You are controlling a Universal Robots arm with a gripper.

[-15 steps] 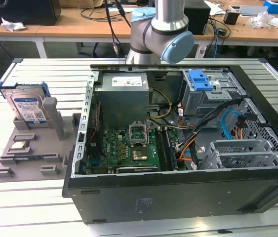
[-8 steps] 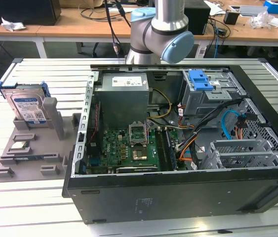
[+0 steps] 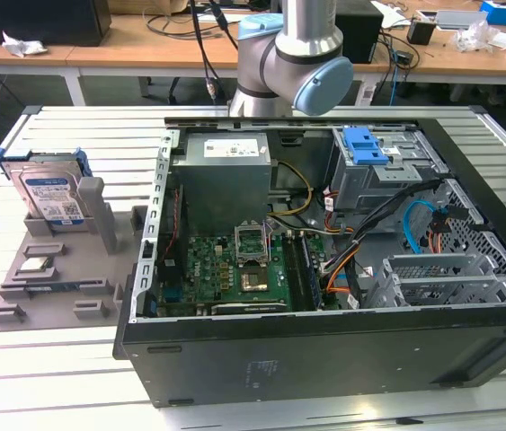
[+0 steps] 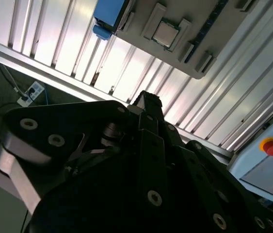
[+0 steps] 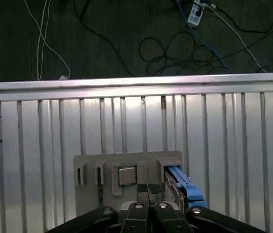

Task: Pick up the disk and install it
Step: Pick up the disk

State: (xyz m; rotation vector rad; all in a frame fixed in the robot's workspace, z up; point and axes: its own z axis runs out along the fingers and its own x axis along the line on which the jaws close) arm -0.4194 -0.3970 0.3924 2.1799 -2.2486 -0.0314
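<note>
The disk (image 3: pixel 50 193), a silver drive with a white-and-blue label in a blue carrier, stands upright in a slot of the grey fixture plate (image 3: pixel 64 287) at the exterior view's left. In both wrist views only its blue carrier edge shows, and the disk (image 5: pixel 182 187) (image 4: pixel 108 14) lies well below the camera. My gripper (image 5: pixel 148 190) (image 4: pixel 146 99) hangs high above the fixture plate (image 5: pixel 92 199), shut with nothing between its fingers. It is apart from the disk. The arm (image 3: pixel 293 54) rises behind the computer case.
An open computer case (image 3: pixel 486 350) takes up the table's middle and right, with a motherboard (image 3: pixel 235 269) and a blue drive-bay clip (image 3: pixel 365 145). A small silver chip (image 3: pixel 37 265) (image 5: pixel 126 175) rests on the fixture. Beyond the table edge (image 5: pixel 136 85) are floor cables. A red button (image 4: pixel 270 145) sits nearby.
</note>
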